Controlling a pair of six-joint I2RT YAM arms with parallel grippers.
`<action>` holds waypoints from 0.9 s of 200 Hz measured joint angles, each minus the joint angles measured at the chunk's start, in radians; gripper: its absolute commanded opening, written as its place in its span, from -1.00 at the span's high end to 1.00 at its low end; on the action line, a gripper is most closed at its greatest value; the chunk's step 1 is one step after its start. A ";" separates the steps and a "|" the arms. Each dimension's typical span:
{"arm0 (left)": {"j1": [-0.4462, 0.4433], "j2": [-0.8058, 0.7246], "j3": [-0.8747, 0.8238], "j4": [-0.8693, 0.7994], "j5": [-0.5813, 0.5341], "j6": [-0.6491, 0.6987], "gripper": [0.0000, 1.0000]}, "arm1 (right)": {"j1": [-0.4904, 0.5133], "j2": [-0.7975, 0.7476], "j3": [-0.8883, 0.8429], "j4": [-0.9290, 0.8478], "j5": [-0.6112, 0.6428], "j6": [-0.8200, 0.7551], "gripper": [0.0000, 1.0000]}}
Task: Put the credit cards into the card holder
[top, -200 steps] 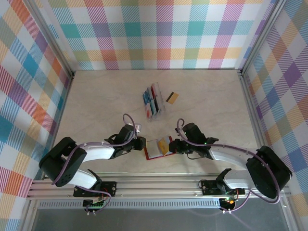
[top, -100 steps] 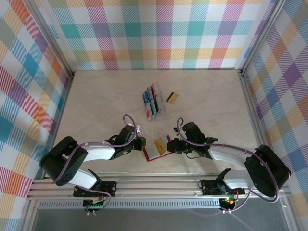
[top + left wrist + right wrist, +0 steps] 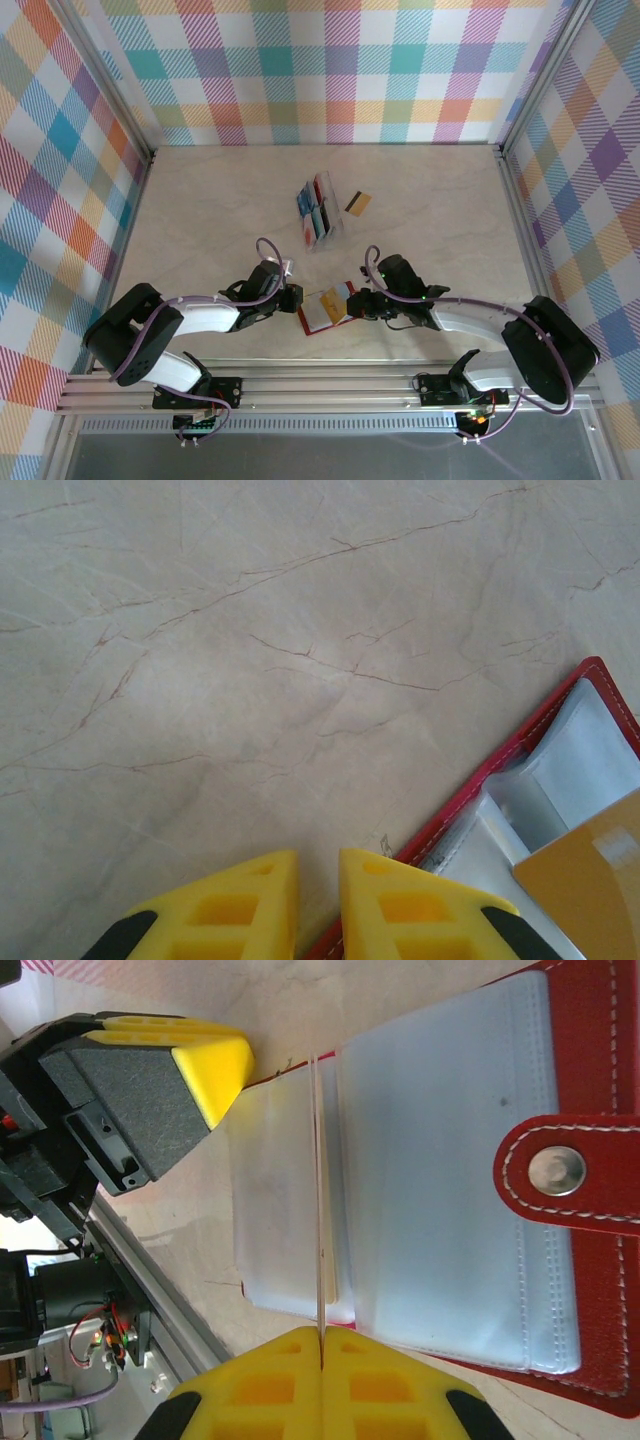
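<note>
The red card holder [image 3: 318, 322] lies open near the table's front, its grey pockets up. My right gripper [image 3: 358, 303] is shut on a gold credit card [image 3: 333, 305], seen edge-on [image 3: 319, 1190] in the right wrist view, where it runs from the right gripper [image 3: 322, 1335] into a pocket of the card holder [image 3: 590, 1060]. My left gripper [image 3: 293, 298] sits at the holder's left corner. In the left wrist view the left gripper [image 3: 318, 865] has its jaws almost together, and the card holder's red edge [image 3: 520, 745] runs in between them. More credit cards [image 3: 317, 212] stand further back.
A clear slotted rack [image 3: 326, 238] holds those cards at mid-table. A gold card with a dark stripe [image 3: 358, 204] lies flat just right of it. The holder's snap tab [image 3: 558, 1172] is folded open. The aluminium front rail [image 3: 330, 385] runs beneath both arms.
My right gripper has edged left with the gold card, which sits a little deeper over the holder. The left gripper has closed very slightly and otherwise stayed put.
</note>
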 measured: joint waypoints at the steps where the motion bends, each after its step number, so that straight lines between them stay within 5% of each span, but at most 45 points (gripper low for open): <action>1: 0.000 0.000 0.000 0.000 0.000 0.000 0.63 | 0.000 -0.001 0.000 0.000 0.001 0.000 1.00; 180: 0.000 0.013 0.000 0.022 0.000 0.000 0.64 | 0.000 0.010 -0.010 0.043 -0.026 0.009 1.00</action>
